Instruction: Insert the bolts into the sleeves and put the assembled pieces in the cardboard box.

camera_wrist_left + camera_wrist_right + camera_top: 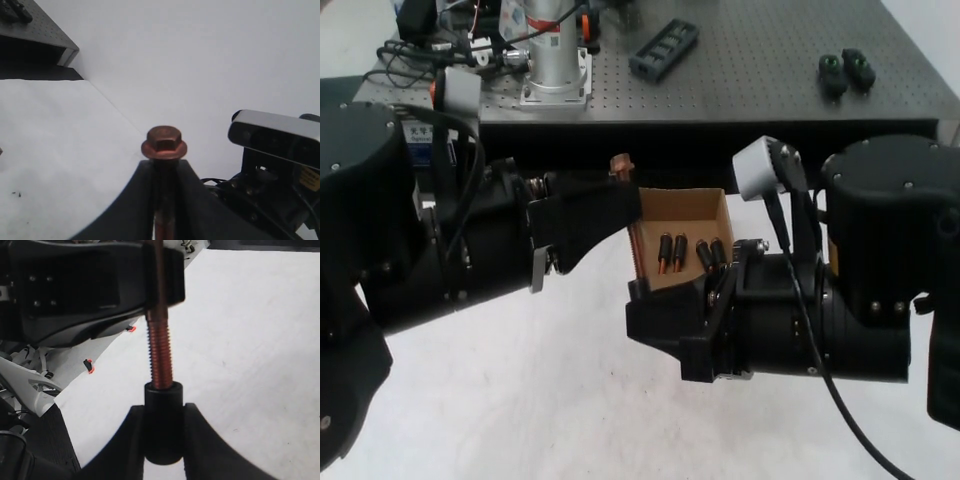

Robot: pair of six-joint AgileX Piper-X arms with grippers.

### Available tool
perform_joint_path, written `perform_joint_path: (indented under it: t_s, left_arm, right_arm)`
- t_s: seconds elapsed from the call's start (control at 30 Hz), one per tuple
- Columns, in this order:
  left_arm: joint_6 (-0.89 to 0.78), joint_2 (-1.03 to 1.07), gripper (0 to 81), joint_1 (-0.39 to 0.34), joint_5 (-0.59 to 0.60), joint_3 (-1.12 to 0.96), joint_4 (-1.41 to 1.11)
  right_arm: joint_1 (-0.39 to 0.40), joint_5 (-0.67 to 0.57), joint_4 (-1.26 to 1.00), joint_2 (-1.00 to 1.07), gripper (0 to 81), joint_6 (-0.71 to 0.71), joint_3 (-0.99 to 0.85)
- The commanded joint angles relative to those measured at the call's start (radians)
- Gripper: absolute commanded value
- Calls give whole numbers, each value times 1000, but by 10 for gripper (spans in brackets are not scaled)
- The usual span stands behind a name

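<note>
Standing upright in the high view, the bolt (633,235) was pinched below its head by the left gripper (623,208), jaws pressed on the shank. Its lower end met the right gripper (642,292), which was just under it. Behind both, the box (682,197) lay open on the white bench with four assembled pieces (665,253) inside. Farther back stood a perforated table (760,60). The left wrist view showed the bolt's hexagonal head (164,142) sticking up above the left gripper's (164,175) two fingers, which squeezed the shank between them, with the other arm's camera (272,132) nearby. The right wrist view showed the right gripper (162,427) clamped on the black sleeve (162,412), held upright. The bolt's threaded end (160,350) touched the sleeve's top, while the left gripper (155,275) gripped the bolt higher up. How deep the thread sat in the sleeve could not be told.
</note>
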Motion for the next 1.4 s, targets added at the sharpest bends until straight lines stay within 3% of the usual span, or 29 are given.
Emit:
perform_joint_path:
  t_s: [0.0,0.47,0.63,0.7,0.83,0.87,0.9,1.07,1.17,1.3,1.37]
  left_arm:
    - [17,-1,7,-5,18,-6,-11]
    - [23,-1,7,-5,17,-6,-11]
    - [62,-1,2,-5,77,-6,-11]
    - [62,-1,71,-5,85,-6,-8]
    - [65,-1,450,-5,45,-6,-2]
    - [65,-1,519,-5,12,-6,10]
    - [65,-1,536,-5,-15,-6,19]
    - [162,-1,389,3,-95,-6,114]
    - [185,-1,271,18,-93,-6,184]
    - [230,-20,34,18,-91,16,227]
    - [243,-44,0,18,-96,37,228]
  right_arm:
    - [-2,54,-48,-27,55,0,-10]
    - [-8,3,-99,-34,55,-15,-10]
    - [-11,12,-105,-34,55,-15,-10]
    - [-11,10,-106,-34,55,-15,-10]
    - [-30,29,-106,-34,55,-76,-10]
    - [-44,52,-106,-34,55,-83,-10]
    - [-66,79,-106,-32,55,-87,-10]
    - [-194,125,-168,75,55,-171,-39]
    - [-252,133,-156,251,55,-173,-125]
    - [-271,224,-90,501,55,-173,-310]
    - [-270,273,7,628,55,-197,-435]
